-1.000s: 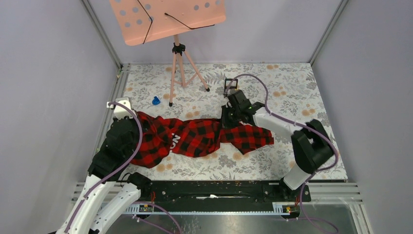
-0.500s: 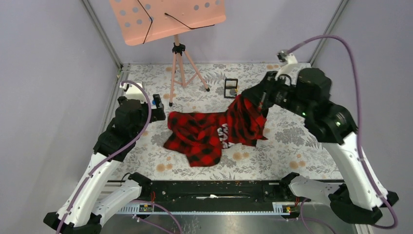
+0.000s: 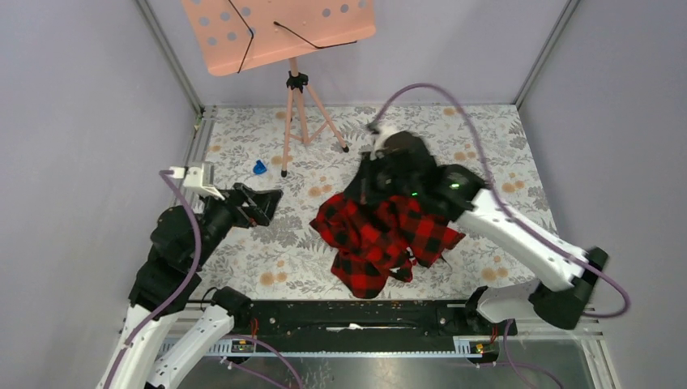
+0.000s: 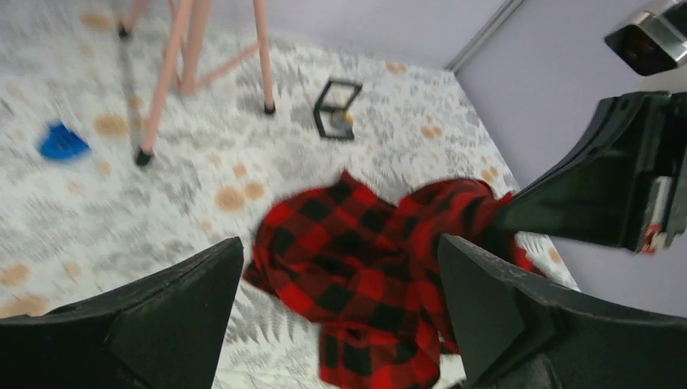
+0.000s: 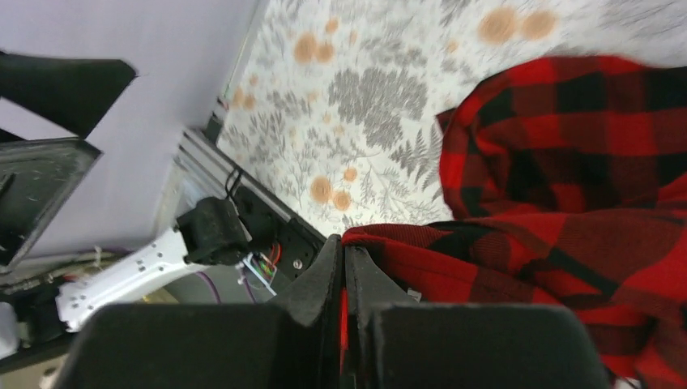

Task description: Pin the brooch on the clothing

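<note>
The right fingers [image 5: 320,304] are closed tightly on a fold of the red-and-black shirt [image 5: 567,162], which hangs from them down to the table [image 5: 381,105]. The left fingers [image 4: 162,316] stand wide open and empty, with the shirt lying beyond them.

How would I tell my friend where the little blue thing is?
Find the big pink music stand at the back of the flowery table. Follow its left leg down to the foot; the little blue thing lies just left of it. It is the only blue thing there, much smaller than the red-and-black shirt nearby.
</note>
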`<action>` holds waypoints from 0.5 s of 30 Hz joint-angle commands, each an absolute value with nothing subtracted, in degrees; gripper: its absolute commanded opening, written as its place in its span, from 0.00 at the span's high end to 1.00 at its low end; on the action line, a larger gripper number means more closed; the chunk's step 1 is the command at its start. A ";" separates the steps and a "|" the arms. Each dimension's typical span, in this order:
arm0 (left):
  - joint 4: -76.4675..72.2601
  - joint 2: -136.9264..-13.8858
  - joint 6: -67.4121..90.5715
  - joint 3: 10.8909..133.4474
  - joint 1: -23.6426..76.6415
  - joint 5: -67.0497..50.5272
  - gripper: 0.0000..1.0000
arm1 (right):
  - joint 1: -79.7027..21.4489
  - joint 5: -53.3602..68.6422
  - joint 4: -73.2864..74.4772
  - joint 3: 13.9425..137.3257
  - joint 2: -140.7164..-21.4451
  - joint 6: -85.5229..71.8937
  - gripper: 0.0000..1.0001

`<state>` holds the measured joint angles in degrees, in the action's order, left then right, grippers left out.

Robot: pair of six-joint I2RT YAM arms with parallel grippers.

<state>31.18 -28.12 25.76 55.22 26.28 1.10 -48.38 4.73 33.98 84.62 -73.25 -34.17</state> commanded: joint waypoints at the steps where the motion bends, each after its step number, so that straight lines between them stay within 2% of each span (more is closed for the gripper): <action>1: 32.32 -27.85 36.27 47.06 26.28 -2.88 0.01 | -56.30 0.27 24.65 85.87 -81.90 -37.83 1.00; 2: 31.51 -27.11 38.40 44.68 26.28 -4.24 0.01 | -57.21 0.31 26.81 89.64 -86.29 -37.14 0.97; 3: 30.87 -26.05 40.01 43.07 26.28 -4.68 0.01 | -57.67 0.42 29.33 92.80 -89.36 -36.23 0.87; 5: 30.32 -23.72 42.21 40.40 26.28 -4.57 0.01 | -57.75 1.02 33.51 96.77 -93.64 -35.00 0.61; 7: 30.95 -21.59 43.37 38.71 26.28 -3.59 0.01 | -57.74 -0.34 35.04 96.79 -93.92 -32.88 0.43; 9: 31.53 -20.41 43.67 37.24 26.28 -3.05 0.01 | -57.55 -3.99 36.19 94.95 -91.84 -29.92 0.30; 11: 31.60 -20.46 43.83 35.66 26.28 -3.08 0.01 | -56.72 -7.77 37.76 92.09 -88.83 -26.94 0.21; 15: 29.93 -24.48 43.28 32.89 26.28 -4.21 0.01 | -50.16 -8.98 40.86 82.31 -82.34 -25.56 0.18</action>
<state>33.36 -21.06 42.19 35.53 26.28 -2.59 -56.01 -3.84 36.23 88.95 -90.24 -29.30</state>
